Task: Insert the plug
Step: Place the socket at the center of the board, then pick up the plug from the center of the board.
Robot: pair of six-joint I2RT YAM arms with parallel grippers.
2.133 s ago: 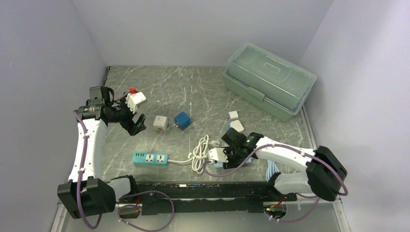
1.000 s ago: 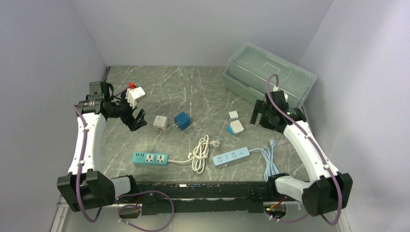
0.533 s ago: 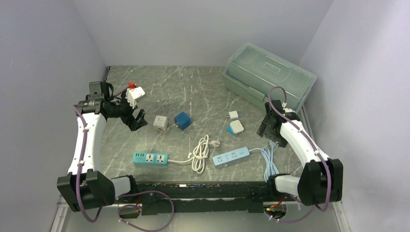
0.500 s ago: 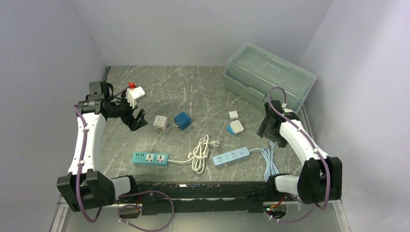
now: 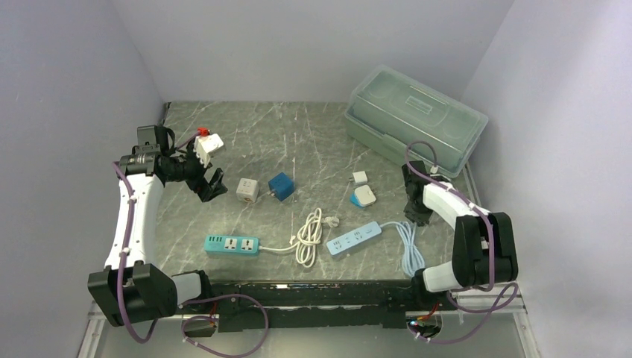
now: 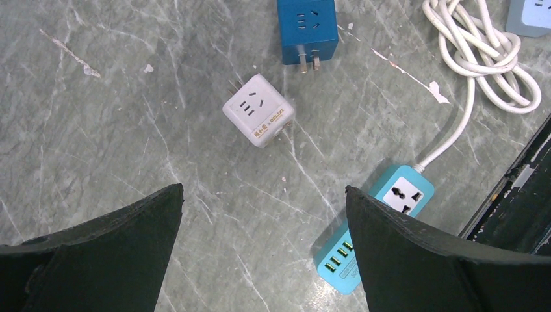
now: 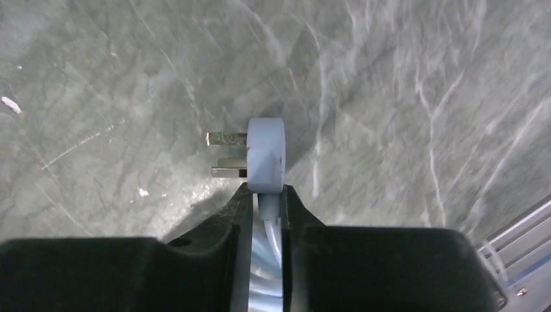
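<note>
Fingers (image 7: 239, 214) on my right arm are clamping the pale blue plug (image 7: 266, 153) by its neck, just where its cord (image 7: 266, 257) is leaving the round head. Its two visible prongs (image 7: 227, 138) are pointing sideways, low over the counter (image 7: 97, 78) at the right side; whether it is touching the counter I cannot tell. I am judging the grasp as done, with the carrying, the lining up and the pushing in all left to do, since no socket is showing in my right wrist view. The cord is trailing in loops to the light blue power strip (image 5: 355, 239) near the front edge, so I am expecting it to tug that strip as I travel. Further left, the white coiled cord (image 5: 307, 237) is lying between me and the teal power strip (image 5: 232, 245), which I am guessing is the target. My left fingers (image 6: 117, 253) are hanging wide open and empty above the white cube adapter (image 6: 258, 109) and the blue cube adapter (image 6: 307, 26), well apart from my right arm. A small white charger (image 5: 360, 177) and a rounded white-and-blue piece (image 5: 364, 196) are lying near my right arm, and the green toolbox (image 5: 414, 123) is sitting closed at the back right.
</note>
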